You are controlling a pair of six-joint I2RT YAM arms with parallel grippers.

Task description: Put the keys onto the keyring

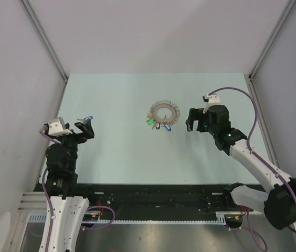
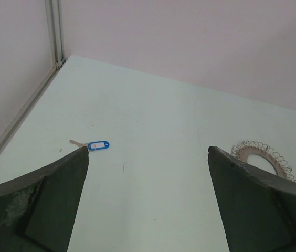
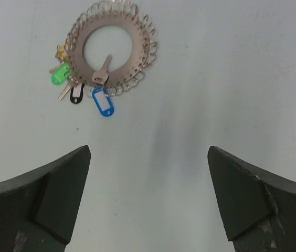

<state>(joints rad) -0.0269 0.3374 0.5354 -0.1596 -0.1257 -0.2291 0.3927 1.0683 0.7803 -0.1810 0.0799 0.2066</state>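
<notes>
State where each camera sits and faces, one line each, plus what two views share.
Top external: above, behind the arms, looking down at table; both arms show.
Left wrist: low, facing the far wall; open left gripper, loose blue key.
Right wrist: looking down at keyring; open right gripper.
Both wrist views share the keyring.

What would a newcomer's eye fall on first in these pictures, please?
The large coiled silver keyring in the middle of the table, with bright green, black and blue tagged keys bunched at its near edge. Then a lone blue-tagged key lying far left, just beyond the open left gripper.
</notes>
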